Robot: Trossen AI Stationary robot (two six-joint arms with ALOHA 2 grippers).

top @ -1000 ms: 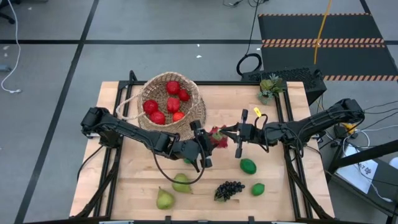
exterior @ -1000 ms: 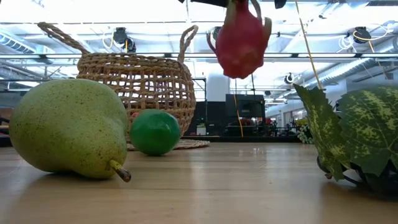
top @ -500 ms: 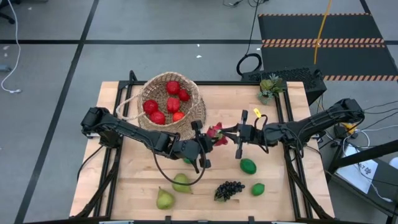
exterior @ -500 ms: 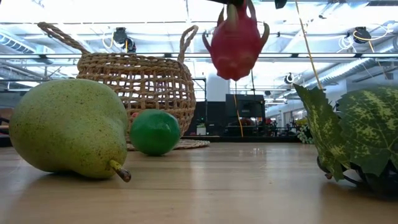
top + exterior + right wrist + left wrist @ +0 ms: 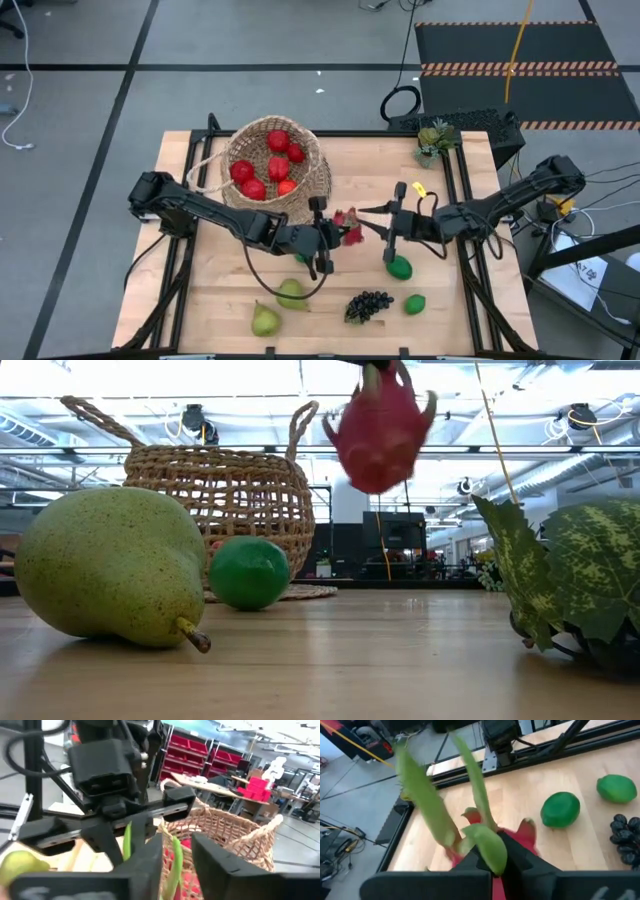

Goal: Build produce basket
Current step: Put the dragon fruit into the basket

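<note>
The pink dragon fruit [image 5: 349, 226] with green leaves hangs above the table's middle, and my left gripper [image 5: 337, 236] is shut on it. In the low view the fruit [image 5: 380, 430] hangs high over the board. My right gripper [image 5: 372, 222] stands open just right of it, and the fruit's green leaf strands [image 5: 174, 855] reach between its fingers. The woven basket [image 5: 300, 190] sits at the far left on its base and holds several red fruits [image 5: 277, 167]. My left gripper pinches the dragon fruit's thin tip between its two fingers [image 5: 470, 862], at the end where the green leaves grow. It comes from the table's left, slanting down. The fruit hangs below it, clear of the table. My right gripper: I cannot tell whether its fingers [image 5: 220, 862] touch the leaf strands.
Two pears [image 5: 290, 293] [image 5: 264, 320], a dark grape bunch [image 5: 368, 305] and two limes [image 5: 399, 267] [image 5: 414, 303] lie near the front edge. Another lime [image 5: 301, 257] lies under my left arm. A small potted plant [image 5: 433, 140] stands at the far right.
My right gripper has begun to open beside the dragon fruit. The fruit stays up in the air at my left gripper. It has tipped slightly.
</note>
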